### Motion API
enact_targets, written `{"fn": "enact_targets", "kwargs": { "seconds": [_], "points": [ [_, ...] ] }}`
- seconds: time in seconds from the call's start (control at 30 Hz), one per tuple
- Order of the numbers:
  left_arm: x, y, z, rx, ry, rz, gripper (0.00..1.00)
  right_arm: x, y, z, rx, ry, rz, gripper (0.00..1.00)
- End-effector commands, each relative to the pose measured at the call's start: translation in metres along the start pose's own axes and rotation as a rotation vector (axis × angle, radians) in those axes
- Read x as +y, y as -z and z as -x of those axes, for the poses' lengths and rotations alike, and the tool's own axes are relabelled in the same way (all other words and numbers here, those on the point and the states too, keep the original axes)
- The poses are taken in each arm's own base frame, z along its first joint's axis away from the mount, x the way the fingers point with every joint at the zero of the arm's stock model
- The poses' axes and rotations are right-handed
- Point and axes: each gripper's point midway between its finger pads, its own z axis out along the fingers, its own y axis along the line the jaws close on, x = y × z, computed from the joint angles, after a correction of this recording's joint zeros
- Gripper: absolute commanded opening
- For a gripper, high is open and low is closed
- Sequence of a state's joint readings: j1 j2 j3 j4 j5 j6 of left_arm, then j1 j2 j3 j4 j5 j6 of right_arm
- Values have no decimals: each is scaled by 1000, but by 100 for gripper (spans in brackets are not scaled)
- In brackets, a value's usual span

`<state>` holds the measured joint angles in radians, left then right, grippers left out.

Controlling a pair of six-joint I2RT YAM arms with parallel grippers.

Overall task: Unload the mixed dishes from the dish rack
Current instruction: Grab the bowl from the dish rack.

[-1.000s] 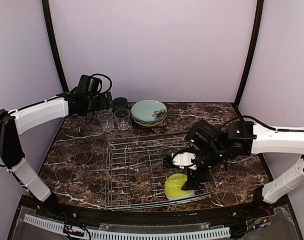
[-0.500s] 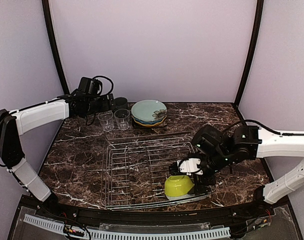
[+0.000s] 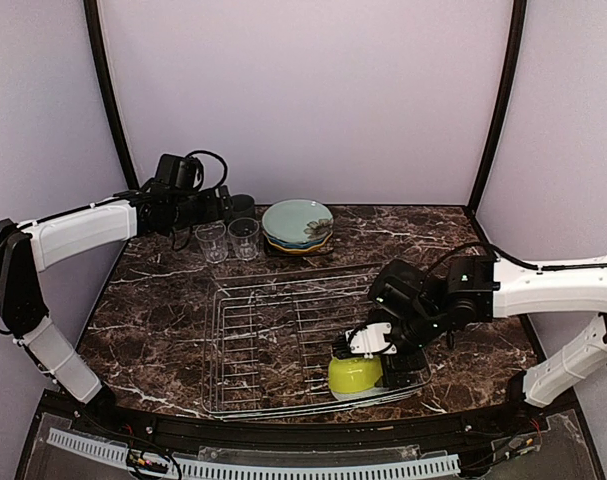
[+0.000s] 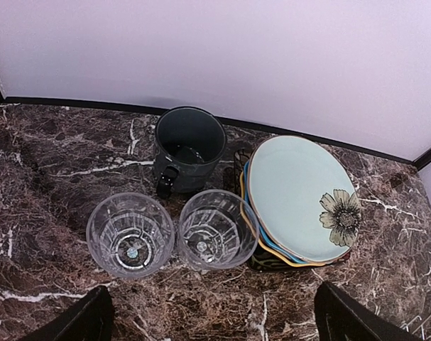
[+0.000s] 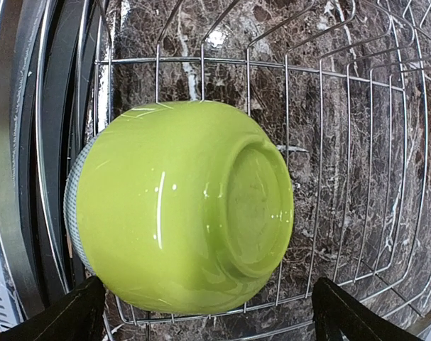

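The lime-green bowl [image 3: 355, 372] lies on its side in the near right corner of the silver wire dish rack [image 3: 273, 330]; in the right wrist view the bowl [image 5: 179, 206] shows its base. My right gripper [image 3: 368, 352] hangs open just above it, its fingertips [image 5: 343, 316] wide apart at the frame's bottom corners. On the table behind the rack stand two clear glasses [image 4: 132, 234] [image 4: 216, 229], the dark grey mug [image 4: 189, 145] and the stacked plates [image 4: 300, 199], pale teal on top. My left gripper [image 3: 223, 205] is open and empty above them.
The rack [image 5: 357, 142] holds only the bowl and a whitish dish against it. The table's dark front rail [image 5: 30, 142] runs close to the bowl. Black frame posts [image 3: 108, 90] stand at the back corners. The plate stack [image 3: 297, 225] sits right of the glasses [image 3: 228, 240].
My right gripper has come down and a little left over the lime-green bowl. My left gripper has hardly moved.
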<state>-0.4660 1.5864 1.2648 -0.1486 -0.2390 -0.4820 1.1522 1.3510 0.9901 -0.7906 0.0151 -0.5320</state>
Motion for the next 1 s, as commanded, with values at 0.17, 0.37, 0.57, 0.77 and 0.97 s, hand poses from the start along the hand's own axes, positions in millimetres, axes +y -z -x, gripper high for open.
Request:
{"fn": "enact_targets", "kwargs": {
  "seconds": [0.17,0.37,0.57,0.77,0.97],
  "points": [
    [-11,6,4,-9,33,-56,99,-1,-4,24,-61,73,25,99],
    [-11,5,2,-3,38,-61,99,-7,-5,37,-92,82,15,99],
    [-11,6,3,-7,40,-57,99,-5,-8,45,-113,92,46,98],
    [-11,4,3,-4,44,-60,99,1,-10,49,-133,91,81,91],
    [-12,3,1,1,49,-62,99,0,-13,57,-146,89,92,82]
  ]
}}
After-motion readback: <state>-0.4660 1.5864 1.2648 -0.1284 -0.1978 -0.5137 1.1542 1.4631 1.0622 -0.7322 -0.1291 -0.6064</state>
